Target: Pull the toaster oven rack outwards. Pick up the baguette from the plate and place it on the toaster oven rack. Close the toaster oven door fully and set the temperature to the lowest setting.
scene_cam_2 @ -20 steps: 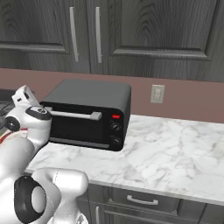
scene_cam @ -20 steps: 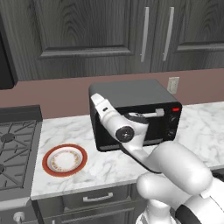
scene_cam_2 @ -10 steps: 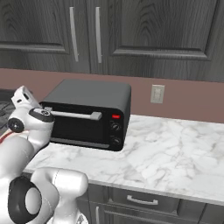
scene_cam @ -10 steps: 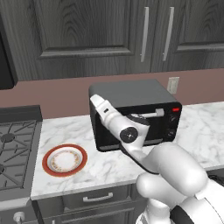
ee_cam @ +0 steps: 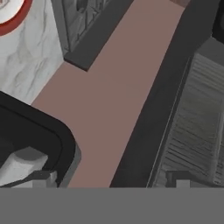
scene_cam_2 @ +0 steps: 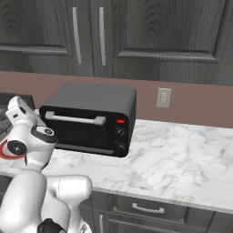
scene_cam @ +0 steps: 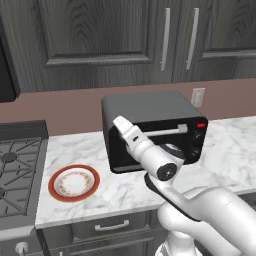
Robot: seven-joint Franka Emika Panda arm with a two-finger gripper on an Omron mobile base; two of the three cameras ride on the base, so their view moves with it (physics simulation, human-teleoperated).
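Black toaster oven [scene_cam: 152, 129] sits far on counter, door shut; plate [scene_cam: 73, 182] left, bare, so baguette judged inside. Right base view: toaster oven door [scene_cam_2: 77, 129] closed, knobs at right. Hand view: plate rim [ee_cam: 13, 19] top-left; jaw spread cannot be told. No legible writing.

The boxy black toaster oven w/ grey top [scene_cam: 150, 112] sits at the back of the white marble counter [scene_cam_2: 182, 159], door shut. The white robot arm [scene_cam: 150, 155] stands right in front of its glass, blocking the way in. Lots of open counter to the right of the oven. On the left, the round white plate w/ red rim [scene_cam: 74, 183] lies flat, between oven & the dark stove [scene_cam: 15, 165]. Dark cupboards [scene_cam_2: 136, 32] hang well above.
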